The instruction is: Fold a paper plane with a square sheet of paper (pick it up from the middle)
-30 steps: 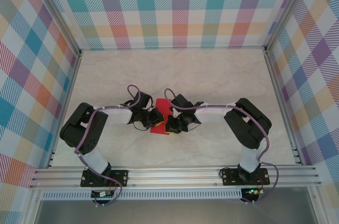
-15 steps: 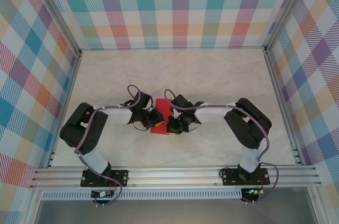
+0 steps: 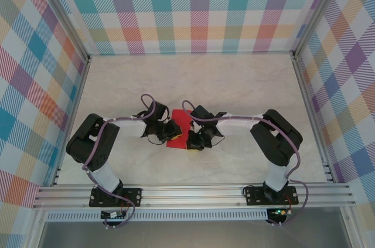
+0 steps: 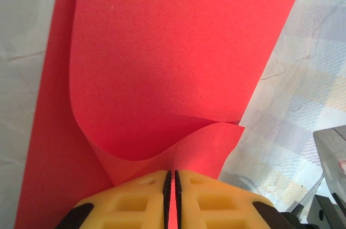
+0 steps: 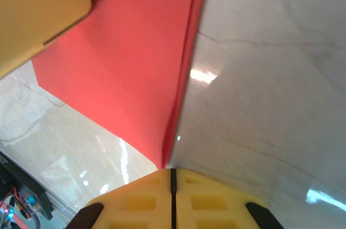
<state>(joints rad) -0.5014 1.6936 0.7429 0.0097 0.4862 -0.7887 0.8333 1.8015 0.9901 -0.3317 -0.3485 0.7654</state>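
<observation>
Wrist views show left fingers [image 4: 135,199] pressing on the curled red sheet [image 4: 173,66], right fingers [image 5: 211,194] shut at the corner of its fold.

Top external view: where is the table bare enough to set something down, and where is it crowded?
Bare: the far half of the table, between the back wall and both arms; also a near patch between the arm bases and front rail. Crowded: the centre, where the left gripper and right gripper are both at the square sheet of paper.
</observation>
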